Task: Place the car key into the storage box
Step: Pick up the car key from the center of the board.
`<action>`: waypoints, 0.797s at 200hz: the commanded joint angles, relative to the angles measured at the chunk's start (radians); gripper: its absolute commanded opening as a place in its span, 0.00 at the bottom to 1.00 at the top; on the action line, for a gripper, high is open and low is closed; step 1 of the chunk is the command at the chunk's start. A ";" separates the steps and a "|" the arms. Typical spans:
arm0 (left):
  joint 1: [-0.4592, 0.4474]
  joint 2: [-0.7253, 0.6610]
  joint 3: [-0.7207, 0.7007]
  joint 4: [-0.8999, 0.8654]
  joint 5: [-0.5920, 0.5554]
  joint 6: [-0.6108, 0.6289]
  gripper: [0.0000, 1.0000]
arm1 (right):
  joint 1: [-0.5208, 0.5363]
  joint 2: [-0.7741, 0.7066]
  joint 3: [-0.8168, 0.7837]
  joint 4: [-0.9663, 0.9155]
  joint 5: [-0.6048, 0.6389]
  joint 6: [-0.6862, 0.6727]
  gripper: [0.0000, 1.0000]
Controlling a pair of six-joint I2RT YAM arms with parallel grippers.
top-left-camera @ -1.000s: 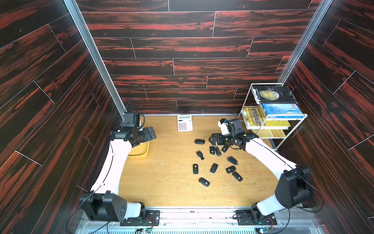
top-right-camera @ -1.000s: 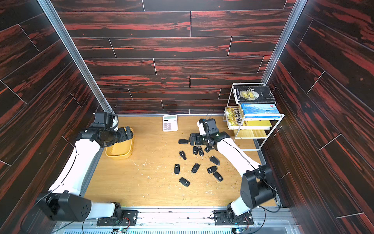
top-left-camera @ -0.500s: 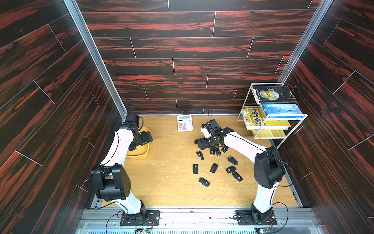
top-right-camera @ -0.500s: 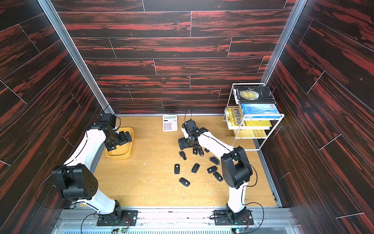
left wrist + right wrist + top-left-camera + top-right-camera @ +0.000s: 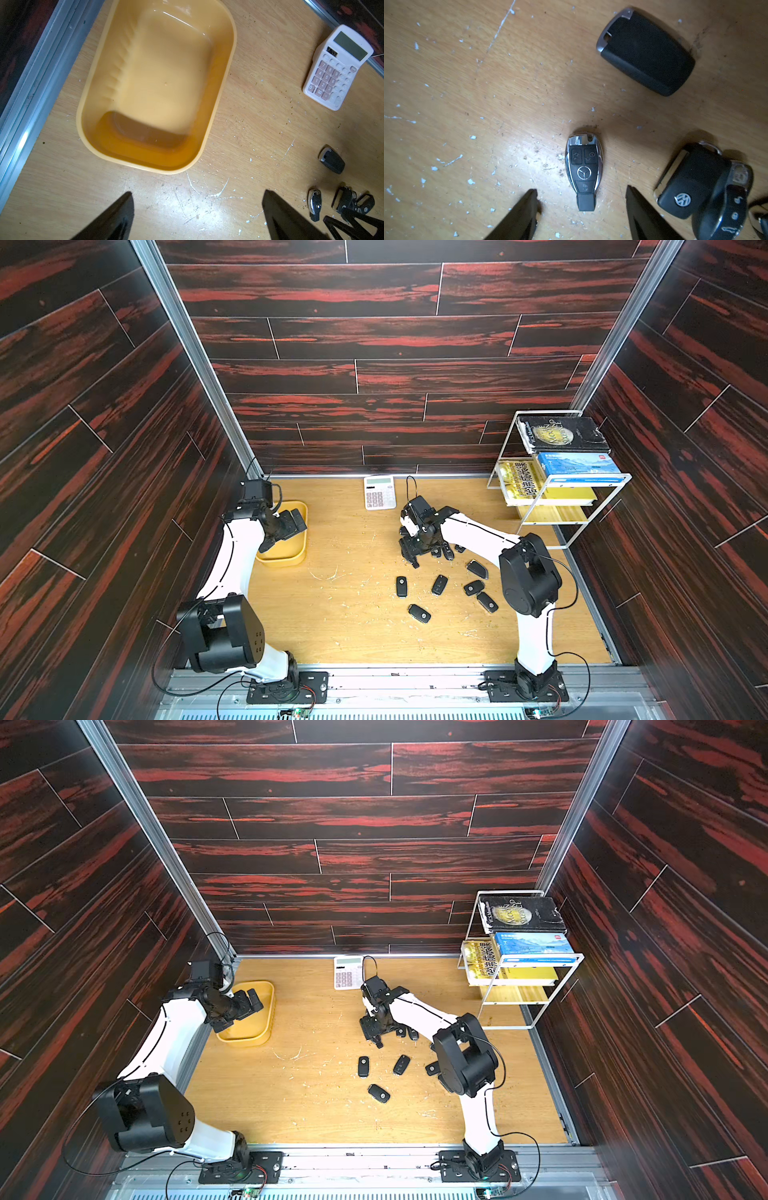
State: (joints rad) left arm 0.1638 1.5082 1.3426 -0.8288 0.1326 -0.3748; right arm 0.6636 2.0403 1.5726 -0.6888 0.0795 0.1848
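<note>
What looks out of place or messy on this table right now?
The wooden tabletop is scuffed with white scratches and flecks. The car keys lie scattered at mixed angles, and a chrome-trimmed fob overlaps the Volkswagen key in a small heap. The yellow storage box holds no key yet.

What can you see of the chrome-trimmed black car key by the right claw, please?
The chrome-trimmed black car key is a rounded plastic fob with three buttons, a star emblem and a black stub end. It lies flat, face up, on the scratched wooden table, apart from other keys, its stub between the right claw's open fingers, untouched.
</note>
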 commanded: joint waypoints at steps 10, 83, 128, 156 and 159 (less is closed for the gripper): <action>0.013 -0.029 -0.012 0.018 0.021 -0.024 1.00 | 0.023 0.052 0.051 -0.048 0.037 -0.007 0.70; 0.055 0.062 0.003 -0.029 0.122 -0.022 1.00 | 0.028 0.117 0.063 -0.058 0.077 -0.009 0.69; 0.059 0.068 -0.008 -0.023 0.121 -0.004 1.00 | 0.028 0.164 0.106 -0.061 0.078 -0.009 0.56; 0.059 0.072 -0.009 -0.026 0.133 -0.004 1.00 | 0.028 0.184 0.126 -0.058 0.053 -0.002 0.42; 0.059 0.071 -0.009 -0.026 0.137 -0.004 1.00 | 0.028 0.186 0.127 -0.058 0.050 0.000 0.42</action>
State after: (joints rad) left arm 0.2169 1.5826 1.3403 -0.8375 0.2474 -0.3920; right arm 0.6849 2.1986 1.6791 -0.7326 0.1570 0.1814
